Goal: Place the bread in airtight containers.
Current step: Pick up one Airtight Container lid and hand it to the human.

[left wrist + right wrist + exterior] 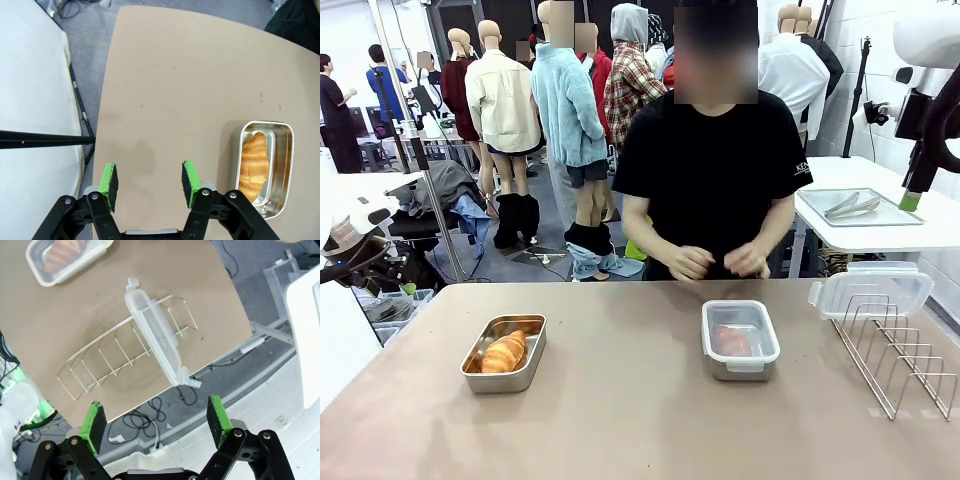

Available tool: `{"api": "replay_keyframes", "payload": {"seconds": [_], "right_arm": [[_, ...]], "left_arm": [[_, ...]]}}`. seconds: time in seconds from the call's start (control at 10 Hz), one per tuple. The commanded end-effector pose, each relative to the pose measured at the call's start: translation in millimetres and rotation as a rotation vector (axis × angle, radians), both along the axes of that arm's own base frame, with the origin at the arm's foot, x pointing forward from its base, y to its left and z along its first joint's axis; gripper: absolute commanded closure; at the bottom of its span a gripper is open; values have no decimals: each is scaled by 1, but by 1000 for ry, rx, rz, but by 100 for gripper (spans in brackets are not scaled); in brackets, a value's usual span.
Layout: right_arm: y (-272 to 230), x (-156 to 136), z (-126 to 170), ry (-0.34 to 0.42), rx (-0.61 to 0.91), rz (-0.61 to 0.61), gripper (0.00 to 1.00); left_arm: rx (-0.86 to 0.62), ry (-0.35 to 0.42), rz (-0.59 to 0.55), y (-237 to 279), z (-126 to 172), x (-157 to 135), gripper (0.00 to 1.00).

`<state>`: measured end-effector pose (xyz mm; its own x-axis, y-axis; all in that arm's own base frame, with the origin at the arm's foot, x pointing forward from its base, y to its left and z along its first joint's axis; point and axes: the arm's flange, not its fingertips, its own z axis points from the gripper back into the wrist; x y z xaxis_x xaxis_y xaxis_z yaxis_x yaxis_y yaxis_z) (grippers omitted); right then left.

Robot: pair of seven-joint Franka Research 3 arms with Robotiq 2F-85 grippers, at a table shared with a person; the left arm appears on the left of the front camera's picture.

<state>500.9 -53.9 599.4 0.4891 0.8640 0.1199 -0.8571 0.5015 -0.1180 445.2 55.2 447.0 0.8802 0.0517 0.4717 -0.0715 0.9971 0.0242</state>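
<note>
One croissant roll [505,352] lies in an uncovered steel pan [480,372] on the table's left side. In the left wrist view the same roll [252,165] and pan [286,170] sit to the right of my open left gripper [150,180], which hangs over bare table near its edge. The second roll [730,341] is inside a pan [740,372] with a clear lid on it, just in front of the person's hands [692,263]. A spare clear lid [870,292] rests on the wire rack. My open right gripper [157,422] hovers beyond the table edge, past that lid [155,337].
The wire rack [900,355] stands at the table's right end. The lidded pan [67,257] sits beyond it in the right wrist view. A white side table at the right carries a flat steel tray [855,207] with tongs. Cables lie on the floor below the edge.
</note>
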Motion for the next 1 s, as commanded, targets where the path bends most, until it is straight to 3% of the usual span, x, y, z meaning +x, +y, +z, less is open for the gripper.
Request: {"api": "replay_keyframes", "payload": {"seconds": [0.0, 0.9], "right_arm": [[2, -1, -3, 6, 1, -10, 0], [2, -1, -3, 6, 1, -10, 0]], "left_arm": [[8, -2, 16, 0, 1, 0, 33], [8, -2, 16, 0, 1, 0, 33]]}}
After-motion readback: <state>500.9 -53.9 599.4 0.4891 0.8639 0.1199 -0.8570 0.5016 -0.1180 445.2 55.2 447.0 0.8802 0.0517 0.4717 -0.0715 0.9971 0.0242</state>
